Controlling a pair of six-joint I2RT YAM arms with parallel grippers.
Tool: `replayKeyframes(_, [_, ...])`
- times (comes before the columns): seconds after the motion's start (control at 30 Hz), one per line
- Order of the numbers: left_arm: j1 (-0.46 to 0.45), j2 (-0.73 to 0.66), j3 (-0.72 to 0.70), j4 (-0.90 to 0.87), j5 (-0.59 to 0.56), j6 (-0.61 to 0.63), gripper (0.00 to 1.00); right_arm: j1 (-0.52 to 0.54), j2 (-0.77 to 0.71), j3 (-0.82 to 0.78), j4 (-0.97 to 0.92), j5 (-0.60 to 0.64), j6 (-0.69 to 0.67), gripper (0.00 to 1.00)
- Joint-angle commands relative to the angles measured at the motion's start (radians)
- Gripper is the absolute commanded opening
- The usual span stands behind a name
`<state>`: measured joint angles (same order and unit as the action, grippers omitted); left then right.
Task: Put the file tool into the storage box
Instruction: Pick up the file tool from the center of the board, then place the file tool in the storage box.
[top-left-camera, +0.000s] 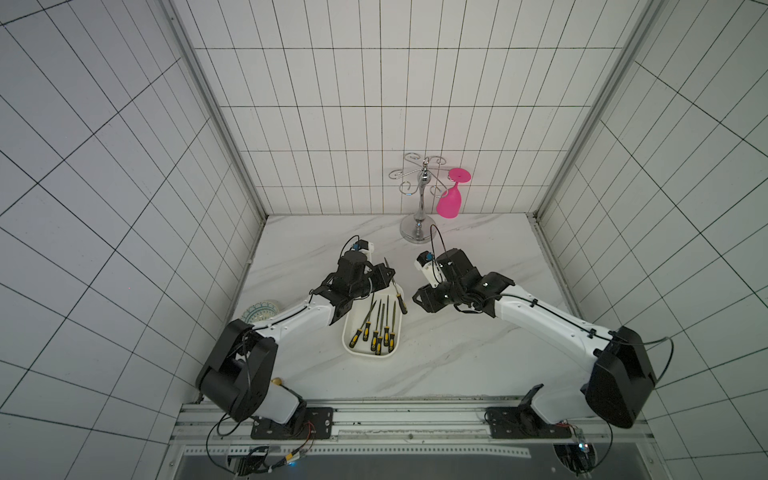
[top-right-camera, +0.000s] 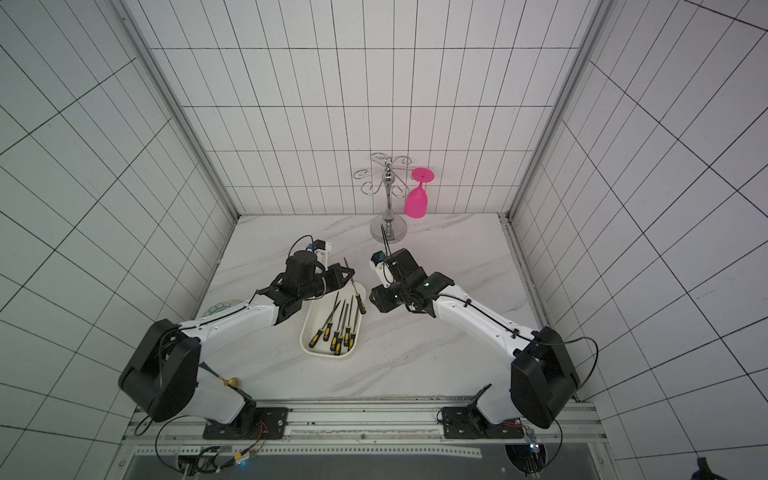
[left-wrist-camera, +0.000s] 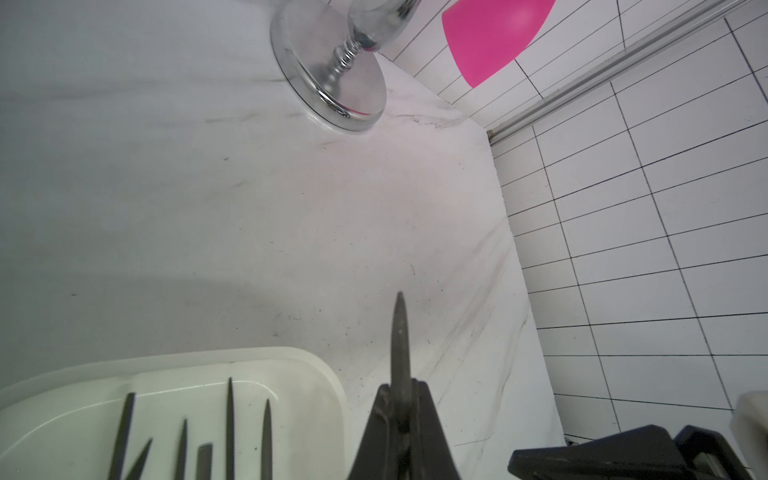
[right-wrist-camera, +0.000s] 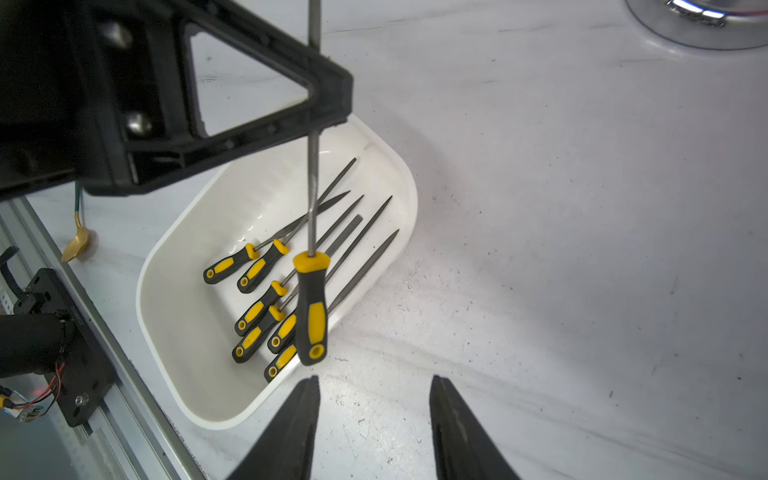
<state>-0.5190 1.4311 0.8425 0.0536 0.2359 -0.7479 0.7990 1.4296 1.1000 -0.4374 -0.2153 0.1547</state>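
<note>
- Two risks are showing in a top view. The left gripper is pinching the held file by its bare metal blade. The handle is hanging low at the rim of the storage box, on the side facing the right arm. I cannot tell whether it is hanging inside or outside that rim, so a release now could be sending it onto the table.
- In a top view, the right gripper is waiting just beside the file with its jaws spread and nothing between them. Both arms are crowding the same end of the box, so a careless swing could be knocking one gripper into the other.
- In the left wrist view, the blade is poking out past the pressed-together fingers, beside the box rim rather than over it. Thin steel is giving the pads little to bite on, so the file could be pivoting or sliding under its heavier handle.
- In the right wrist view, the yellow-and-black handle is dangling in front of the other files lying in the box. Dropped onto them, it could be ending up propped on the pile or the rim instead of lying flat. The right gripper's own fingers are standing apart over bare table.
</note>
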Motion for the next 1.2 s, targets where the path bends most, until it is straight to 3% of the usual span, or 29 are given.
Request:
replayKeyframes(0.0, [0.000, -0.088, -0.002, -0.188, -0.160, 0.112, 0.00, 0.002, -0.020, -0.008, 0.019, 0.040, 0.015, 0.48])
replayKeyframes(0.2, [-0.003, -0.140, -0.043, -0.428, -0.375, 0.165, 0.00, 0.000, 0.009, -0.010, 0.017, 0.065, 0.026, 0.47])
replayKeyframes(0.47, [-0.035, -0.108, -0.089, -0.477, -0.440, 0.153, 0.02, -0.006, 0.024, -0.012, 0.016, 0.077, 0.037, 0.47])
replayKeyframes(0.57, [-0.054, -0.080, -0.069, -0.479, -0.434, 0.162, 0.21, -0.010, 0.026, -0.015, 0.017, 0.080, 0.044, 0.48])
replayKeyframes(0.73, [-0.082, -0.070, -0.033, -0.497, -0.469, 0.169, 0.70, -0.049, 0.015, -0.033, 0.018, 0.108, 0.065, 0.49])
replayKeyframes(0.8, [-0.082, -0.080, -0.012, -0.520, -0.519, 0.162, 0.99, -0.093, 0.000, -0.047, 0.025, 0.127, 0.080, 0.50])
replayKeyframes(0.97, [-0.071, -0.154, 0.009, -0.512, -0.762, 0.225, 0.99, -0.282, -0.064, -0.120, 0.074, 0.294, 0.137, 0.51])
replayKeyframes(1.17, [0.070, -0.201, -0.067, -0.239, -1.026, 0.363, 0.99, -0.519, -0.051, -0.187, 0.118, 0.665, 0.275, 0.51])
